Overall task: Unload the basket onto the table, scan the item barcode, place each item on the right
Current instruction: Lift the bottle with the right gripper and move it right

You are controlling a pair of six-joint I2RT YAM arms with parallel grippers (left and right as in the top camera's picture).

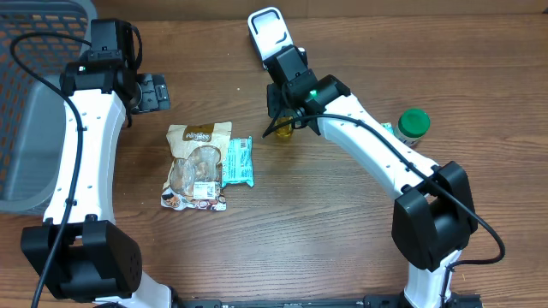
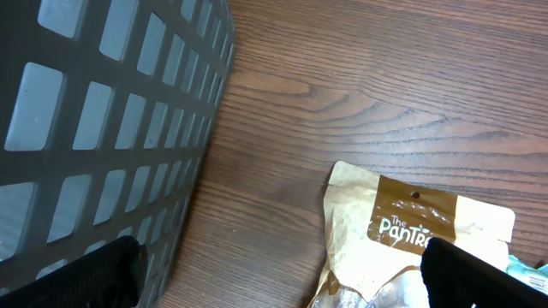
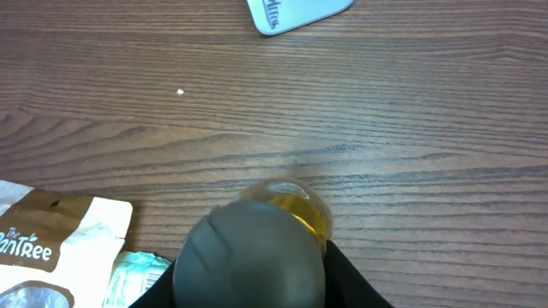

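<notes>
A small bottle of yellow liquid with a grey cap stands upright on the wooden table. My right gripper is shut on it, and in the right wrist view its black fingers press against both sides just below the cap. A white barcode scanner lies at the back of the table, and its edge shows at the top of the right wrist view. My left gripper hangs open at the back left beside the basket, with nothing between its fingers.
A brown-and-white snack bag and a teal packet lie mid-table, left of the bottle. A green-lidded jar stands to the right. A grey mesh basket fills the left edge, close to my left gripper.
</notes>
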